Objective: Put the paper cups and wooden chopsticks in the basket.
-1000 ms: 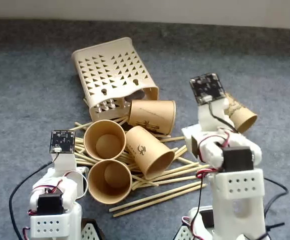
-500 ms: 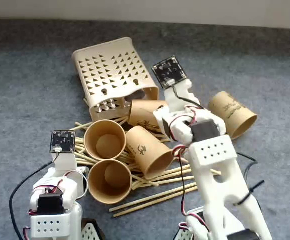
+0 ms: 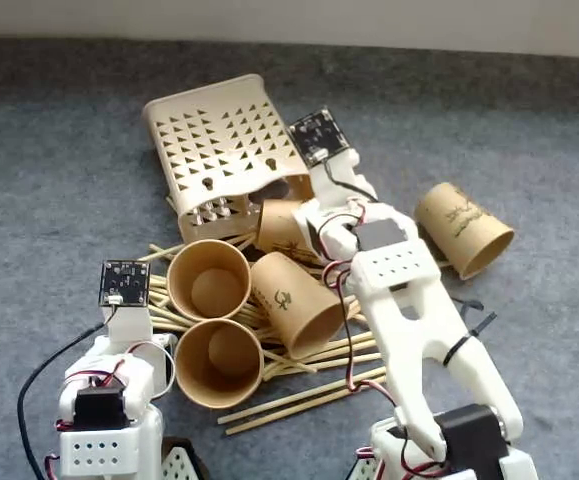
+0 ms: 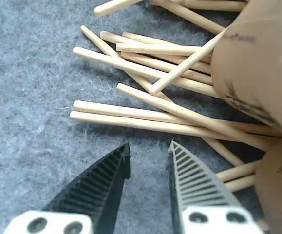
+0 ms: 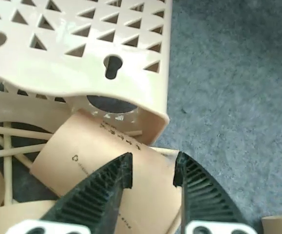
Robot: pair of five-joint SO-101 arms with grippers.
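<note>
Lying tipped on the worktop (image 3: 59, 180), the basket (image 3: 229, 140) holds nothing clearly; cups (image 3: 209, 280) and chopsticks (image 4: 131, 112) lie beside it. The right fingers (image 5: 106, 185) hover apart over the mouth cup (image 5: 92, 156); the left fingers (image 4: 102, 185), slightly apart, over chopsticks.

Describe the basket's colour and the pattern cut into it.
The basket is cream, with rows of small triangular holes; clearest in the right wrist view.

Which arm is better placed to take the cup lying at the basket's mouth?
Right, probably. The right gripper, open, hangs over that cup, next to the basket. The left gripper is over chopsticks, well away from that cup.
</note>
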